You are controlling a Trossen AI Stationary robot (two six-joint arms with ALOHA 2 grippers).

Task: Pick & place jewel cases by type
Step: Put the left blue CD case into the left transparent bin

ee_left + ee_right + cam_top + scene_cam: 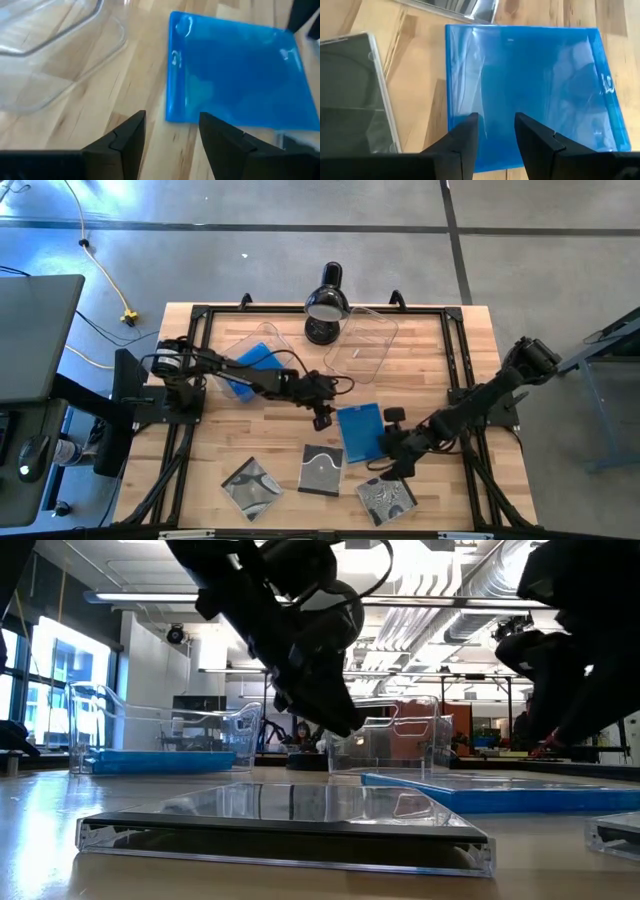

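One blue jewel case (358, 432) (235, 75) (530, 85) lies flat on the table's middle. My left gripper (321, 420) (172, 132) is open and hovers just off the case's left far corner. My right gripper (390, 448) (496, 132) is open above the case's right near edge, its fingers not visibly touching it. Three clear/dark jewel cases (250, 485) (322, 470) (385, 498) with silvery discs lie flat along the near side. More blue cases (255, 365) lie in the left tub.
Two clear plastic tubs stand on the far half of the table: the left one (225, 350) holds blue cases, the right one (365, 340) shows nothing inside. A black desk lamp (325, 305) stands between them at the far edge. A black frame rims the table.
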